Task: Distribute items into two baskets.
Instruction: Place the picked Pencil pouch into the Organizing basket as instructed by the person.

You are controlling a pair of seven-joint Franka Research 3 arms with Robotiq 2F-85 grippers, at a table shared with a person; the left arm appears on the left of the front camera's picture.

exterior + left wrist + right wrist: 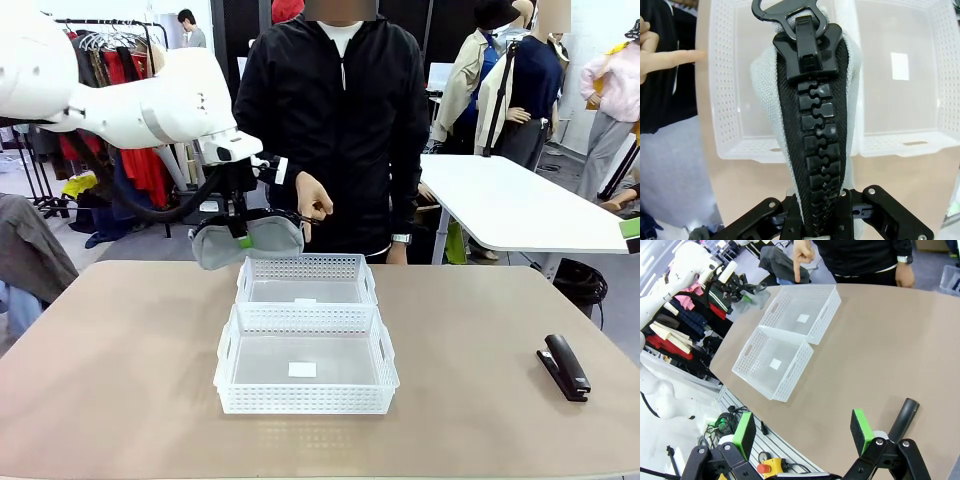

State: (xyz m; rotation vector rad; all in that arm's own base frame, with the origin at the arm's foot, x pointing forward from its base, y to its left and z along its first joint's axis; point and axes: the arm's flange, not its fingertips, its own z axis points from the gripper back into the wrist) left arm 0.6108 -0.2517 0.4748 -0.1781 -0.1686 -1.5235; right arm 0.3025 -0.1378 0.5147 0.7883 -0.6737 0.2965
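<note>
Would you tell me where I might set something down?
Bare tabletop lies left of the two white lattice plastic baskets and between them and the black stapler. Crowded behind the far basket: left gripper holding grey fabric pouch.

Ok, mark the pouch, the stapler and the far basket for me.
grey pouch point(275, 238): front view, fabric on its right half.
black stapler point(565, 367): front view, middle of its body.
far basket point(305, 267): front view, its far lattice wall.

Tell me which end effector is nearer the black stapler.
Right. The right end effector, open, hovers close by the stapler. The left end effector grips the grey pouch across the table, by the far basket.
</note>
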